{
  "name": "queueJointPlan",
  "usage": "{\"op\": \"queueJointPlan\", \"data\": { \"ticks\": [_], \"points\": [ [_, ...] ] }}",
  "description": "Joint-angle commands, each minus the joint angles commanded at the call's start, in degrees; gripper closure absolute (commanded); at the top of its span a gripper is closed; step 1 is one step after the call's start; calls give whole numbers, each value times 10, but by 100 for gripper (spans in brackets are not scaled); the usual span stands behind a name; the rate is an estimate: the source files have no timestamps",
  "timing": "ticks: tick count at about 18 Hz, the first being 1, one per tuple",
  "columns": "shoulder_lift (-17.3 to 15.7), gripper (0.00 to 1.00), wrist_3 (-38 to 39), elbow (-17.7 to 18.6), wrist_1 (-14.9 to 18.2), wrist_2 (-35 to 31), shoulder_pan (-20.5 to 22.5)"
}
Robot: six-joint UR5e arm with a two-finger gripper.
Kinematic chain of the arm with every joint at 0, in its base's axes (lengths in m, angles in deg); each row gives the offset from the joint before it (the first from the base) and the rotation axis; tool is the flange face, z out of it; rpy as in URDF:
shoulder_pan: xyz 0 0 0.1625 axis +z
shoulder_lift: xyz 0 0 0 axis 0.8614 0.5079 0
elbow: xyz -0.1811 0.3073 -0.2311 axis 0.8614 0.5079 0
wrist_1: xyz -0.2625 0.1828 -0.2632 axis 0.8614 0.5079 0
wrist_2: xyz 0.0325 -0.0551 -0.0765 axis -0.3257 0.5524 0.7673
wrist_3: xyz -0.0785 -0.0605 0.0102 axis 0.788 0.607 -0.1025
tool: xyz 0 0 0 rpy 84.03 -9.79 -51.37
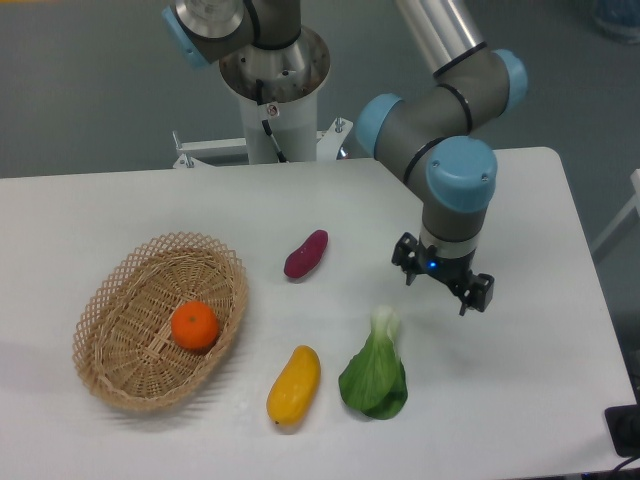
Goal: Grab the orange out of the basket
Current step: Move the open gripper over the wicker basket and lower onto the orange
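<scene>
One basket [120,375], woven wicker, oval. One orange [194,326], sitting inside it. One yellow mango-like fruit [293,385] on the table. One purple sweet potato [306,254]. One bok choy [376,370], green leaves with a white stem. That makes five loose items total: four produce pieces, one container. One white table [520,380]. One robot arm [440,130] with blue joint caps, carrying one two-finger gripper [443,283]. One arm base column [272,90] behind the table.
</scene>
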Motion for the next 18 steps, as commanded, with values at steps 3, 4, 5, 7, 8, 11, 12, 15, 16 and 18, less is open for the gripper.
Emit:
{"op": "queueJointPlan", "data": {
  "ticks": [3, 4, 5, 7, 8, 11, 12, 15, 16, 18],
  "points": [
    [0, 0, 33, 3, -3, 9, -20],
    [-1, 0, 69, 4, -7, 19, -30],
    [-1, 0, 85, 4, -9, 30, -35],
    [-3, 0, 97, 4, -9, 49, -45],
    [-3, 0, 100, 5, -8, 53, -50],
    [-3, 0, 171, 7, -8, 53, -78],
    [-4, 0, 204, 7, -7, 52, -90],
    [-16, 0, 303, 19, -6, 49, -126],
    [-20, 0, 323, 25, -4, 48, -138],
    [-34, 0, 359, 39, -1, 49, -165]
  ]
}}
